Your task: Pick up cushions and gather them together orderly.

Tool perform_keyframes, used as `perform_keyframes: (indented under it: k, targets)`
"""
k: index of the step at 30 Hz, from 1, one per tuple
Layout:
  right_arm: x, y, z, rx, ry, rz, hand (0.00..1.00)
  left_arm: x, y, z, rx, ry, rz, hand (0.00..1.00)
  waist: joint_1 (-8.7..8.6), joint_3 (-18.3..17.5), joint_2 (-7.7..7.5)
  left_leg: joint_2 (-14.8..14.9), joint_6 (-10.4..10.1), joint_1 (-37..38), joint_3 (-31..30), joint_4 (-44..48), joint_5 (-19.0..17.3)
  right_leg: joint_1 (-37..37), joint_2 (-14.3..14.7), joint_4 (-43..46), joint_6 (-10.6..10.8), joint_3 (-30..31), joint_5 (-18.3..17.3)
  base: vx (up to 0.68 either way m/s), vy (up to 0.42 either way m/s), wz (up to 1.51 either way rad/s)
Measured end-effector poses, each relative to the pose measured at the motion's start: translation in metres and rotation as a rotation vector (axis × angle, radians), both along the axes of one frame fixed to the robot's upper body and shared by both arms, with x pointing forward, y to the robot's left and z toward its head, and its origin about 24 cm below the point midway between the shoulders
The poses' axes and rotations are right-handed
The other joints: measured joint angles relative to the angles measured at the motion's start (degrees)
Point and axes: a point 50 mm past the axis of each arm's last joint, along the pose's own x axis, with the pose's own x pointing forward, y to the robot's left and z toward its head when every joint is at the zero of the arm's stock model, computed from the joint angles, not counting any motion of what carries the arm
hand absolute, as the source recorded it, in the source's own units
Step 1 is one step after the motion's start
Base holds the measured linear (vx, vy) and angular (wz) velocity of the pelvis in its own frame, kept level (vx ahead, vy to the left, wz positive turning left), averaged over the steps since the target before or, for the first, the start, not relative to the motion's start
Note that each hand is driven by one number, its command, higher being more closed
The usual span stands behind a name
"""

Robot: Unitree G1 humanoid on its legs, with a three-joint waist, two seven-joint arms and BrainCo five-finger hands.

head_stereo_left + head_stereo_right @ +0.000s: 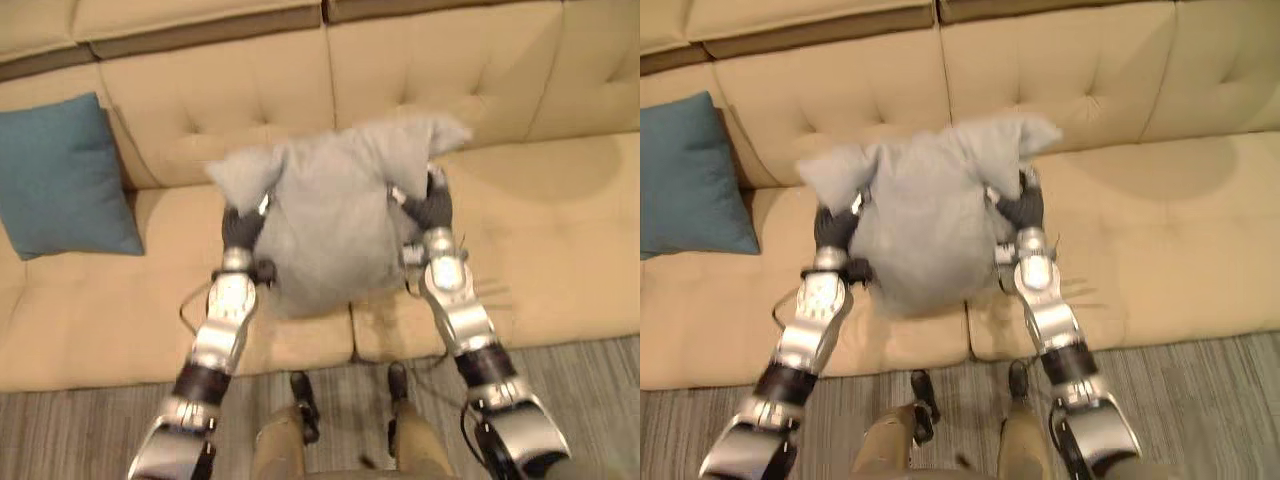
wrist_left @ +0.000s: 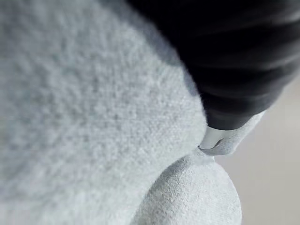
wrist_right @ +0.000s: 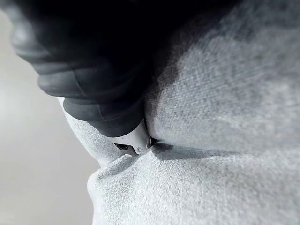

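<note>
So the biggest thing here is the beige sofa (image 1: 560,230), tufted back and wide seat cushions, running right across the head views, with a strip of grey striped floor (image 1: 80,430) along its front edge. Next up is the grey cushion (image 1: 330,225), soft and kinda saggy. It sits roughly in the middle in front of the sofa back, squeezed between the two hands, one on each side. Its top corners flop outward over both hands and its lower edge hangs down over the front part of the seat. Can't say for sure if it's touching the seat or clear of it. The blue cushion (image 1: 60,175) is off at the robot's left, propped upright against the sofa back, well apart from the grey one. The left hand (image 1: 243,226) is pushed into the grey cushion's left side and the right hand (image 1: 432,208) into its right side, about level with each other. Up close in both wrist views the dark ribbed cover is buried in the grey fabric, which bulges up around it. Honestly I can't tell for either hand whether it's clamped on the fabric or just pressing flat.
</note>
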Motion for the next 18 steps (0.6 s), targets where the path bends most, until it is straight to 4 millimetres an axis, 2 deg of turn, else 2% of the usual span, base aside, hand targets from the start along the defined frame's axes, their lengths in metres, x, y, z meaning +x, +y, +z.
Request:
perform_keyframes:
  k: [1, 2, 3, 4, 5, 6, 7, 12, 16, 17, 18]
  targets:
    - [0.007, -0.001, 0.024, 0.021, -0.065, -0.03, 1.0, 0.013, -0.002, 0.028, 0.032, -0.074, 0.025, 1.0, -0.05, 1.28, -0.52, 0.04, 0.27, -1.04, -0.34, -0.04, 0.61, -0.96, 0.11, 0.01, 0.1, -0.08, 0.1, -0.17, -0.041, 0.03]
    - [0.011, -0.001, 0.041, 0.039, -0.11, -0.053, 1.0, 0.02, -0.002, 0.049, 0.052, -0.13, 0.046, 1.0, -0.06, 2.19, -0.82, 0.04, 0.19, -1.88, -0.55, -0.26, 1.27, -1.77, 0.18, 0.04, 0.17, -0.13, 0.39, -0.18, -0.051, 0.1]
    - [0.016, -0.001, 0.067, 0.061, -0.178, -0.085, 1.0, 0.026, -0.003, 0.079, 0.074, -0.211, 0.075, 1.0, -0.05, 3.49, -0.87, -0.06, 0.41, -2.91, -0.78, -1.29, 2.28, -3.11, 0.35, 0.06, 0.02, -0.28, 1.03, -0.16, -0.043, 0.09]
    - [0.017, -0.001, 0.08, 0.073, -0.212, -0.101, 1.0, 0.028, -0.004, 0.094, 0.085, -0.254, 0.09, 1.0, -0.06, 4.17, -0.9, -0.18, 0.26, -3.37, -0.85, -1.92, 2.86, -3.79, 0.51, 0.06, 0.03, -0.34, 1.32, -0.21, -0.064, 0.1]
    - [0.019, 0.001, 0.111, 0.109, -0.284, -0.128, 1.0, 0.029, -0.007, 0.129, 0.1, -0.353, 0.123, 1.0, -0.02, 6.0, -0.9, -0.53, 0.37, -4.1, -0.95, -3.63, 4.58, -5.27, 0.61, 0.09, 0.01, -0.35, 1.84, -0.17, -0.05, 0.07]
    - [0.019, 0.002, 0.126, 0.125, -0.321, -0.142, 1.0, 0.028, -0.008, 0.147, 0.109, -0.403, 0.143, 1.0, -0.02, 7.07, -0.85, -0.63, 0.4, -4.44, -0.95, -4.6, 5.36, -6.0, 0.65, 0.11, 0.01, -0.4, 2.14, -0.22, -0.069, 0.08]
    - [0.017, 0.002, 0.151, 0.156, -0.38, -0.173, 1.0, 0.026, -0.009, 0.178, 0.106, -0.488, 0.18, 1.0, 0.02, 8.67, -0.89, -0.72, 0.52, -5.43, -1.15, -6.01, 6.98, -7.52, 0.74, 0.19, -0.25, -0.86, 2.78, -0.16, -0.048, 0.06]
    - [0.014, 0.003, 0.207, 0.229, -0.474, -0.245, 1.0, 0.016, -0.018, 0.25, 0.085, -0.634, 0.24, 1.0, 0.0, 10.62, -0.82, -1.1, 0.79, -10.06, -1.52, -10.18, 11.37, -13.75, 0.72, 0.35, -0.53, -1.82, 4.09, -0.11, -0.032, 0.06]
    - [0.006, -0.002, 0.244, 0.238, -0.537, -0.277, 1.0, 0.009, -0.02, 0.288, 0.083, -0.679, 0.268, 1.0, -0.42, 12.05, -0.75, -1.72, 1.04, -15.46, -2.37, -12.02, 13.58, -19.51, 0.7, 0.37, -0.32, -2.46, 4.98, -0.06, -0.019, 0.08]
    - [0.005, -0.003, 0.249, 0.237, -0.544, -0.28, 1.0, 0.008, -0.021, 0.292, 0.081, -0.685, 0.268, 1.0, -0.55, 12.22, -0.74, -1.79, 1.13, -16.44, -2.61, -12.03, 13.81, -20.39, 0.68, 0.36, -0.33, -2.7, 5.15, -0.03, 0.001, 0.19]
    - [0.004, -0.005, 0.259, 0.232, -0.554, -0.29, 1.0, 0.006, -0.022, 0.299, 0.08, -0.692, 0.268, 1.0, -0.96, 13.69, -0.73, -1.89, 0.92, -17.69, -3.05, -12.03, 14.24, -21.32, 0.34, 0.46, -0.33, -3.21, 5.24, 0.0, 0.032, 0.16]
